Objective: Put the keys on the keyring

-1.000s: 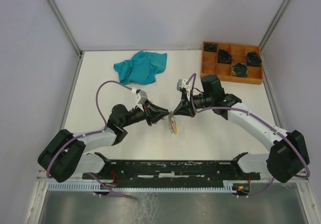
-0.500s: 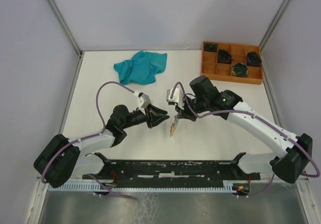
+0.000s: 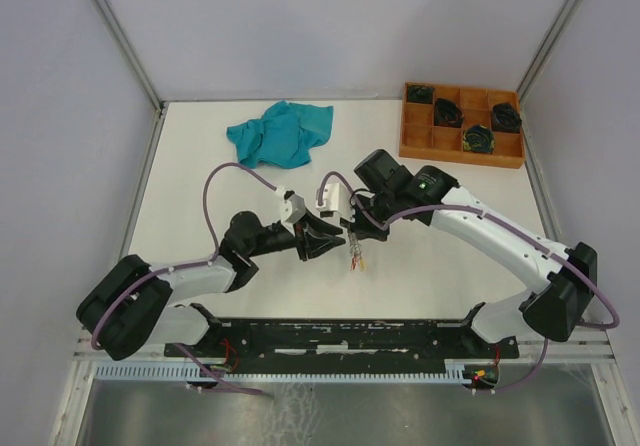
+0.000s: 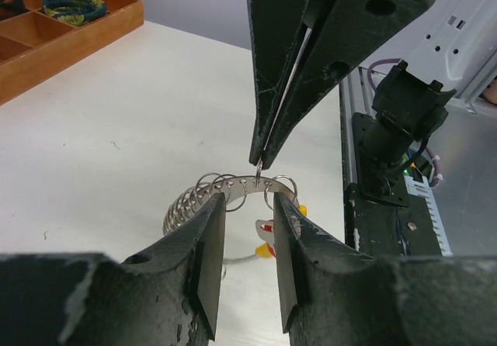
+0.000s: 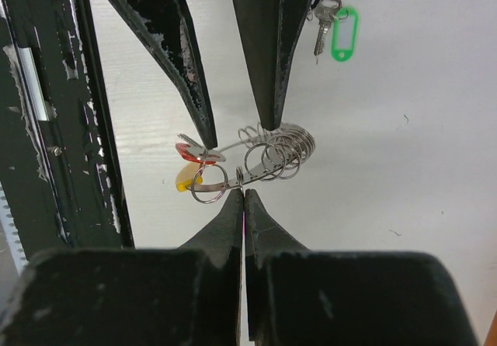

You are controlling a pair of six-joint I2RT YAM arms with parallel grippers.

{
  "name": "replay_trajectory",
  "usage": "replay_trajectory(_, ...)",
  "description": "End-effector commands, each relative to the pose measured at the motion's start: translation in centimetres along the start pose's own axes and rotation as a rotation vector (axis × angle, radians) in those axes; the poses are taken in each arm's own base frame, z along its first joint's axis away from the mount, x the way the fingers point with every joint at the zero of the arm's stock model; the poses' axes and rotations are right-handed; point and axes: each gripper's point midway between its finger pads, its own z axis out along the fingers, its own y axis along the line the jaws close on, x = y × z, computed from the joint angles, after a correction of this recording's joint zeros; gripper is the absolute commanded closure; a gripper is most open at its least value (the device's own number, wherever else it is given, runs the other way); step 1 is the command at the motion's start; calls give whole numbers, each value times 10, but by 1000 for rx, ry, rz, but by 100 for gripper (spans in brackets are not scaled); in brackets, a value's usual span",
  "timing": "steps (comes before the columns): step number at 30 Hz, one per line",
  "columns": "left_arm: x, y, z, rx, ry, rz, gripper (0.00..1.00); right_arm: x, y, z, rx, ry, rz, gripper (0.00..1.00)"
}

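From above, the two arms meet at the middle of the white table (image 3: 200,186). The left gripper (image 3: 335,242) points right and the right gripper (image 3: 353,236) points toward the bottom of the frame, their tips close together. Just below them is the keyring (image 3: 357,257), a small silvery tangle with red and yellow specks, too small here to read any grip. A teal cloth (image 3: 280,131) lies left of centre near the top and a wooden tray (image 3: 404,131) holding dark coiled bundles sits at upper right, both well apart from the grippers. The left wrist view supplies the detail: the left gripper's own fingers (image 4: 206,268) rise from the bottom edge with a clear gap between them, clamping nothing. The keyring's thin wire arc runs across just above their tips, strung with small split rings (image 4: 203,187), with a red tag (image 4: 264,226) and a yellow tag (image 4: 268,249) below it. The right gripper reaches in from the top of the frame, its fingers pressed together and pinching the wire at the middle of the arc. Only the right wrist view shows a green-tagged key (image 5: 321,22) lying loose on the table at upper right, apart from the keyring. Here the right fingers are closed at bottom centre against the wire, while the left fingers reach down from the top, spread, one tip by the red tag and the other by the bunched rings
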Motion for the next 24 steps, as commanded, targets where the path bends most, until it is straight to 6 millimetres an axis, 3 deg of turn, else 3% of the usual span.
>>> replay_trajectory(1, -12, -8, 5, 57, -62, 90, 62, -21, -5, -12, 19, -43, -54, 100)
replay_trajectory(11, -5, -7, 12, 73, -79, 132, 65, -25, -1, -3, -27, -28, -47, 99)
replay_trajectory(24, 0, -6, 15, 82, -42, 132, 77, -29, 2, 2, -43, -21, -56, 99)
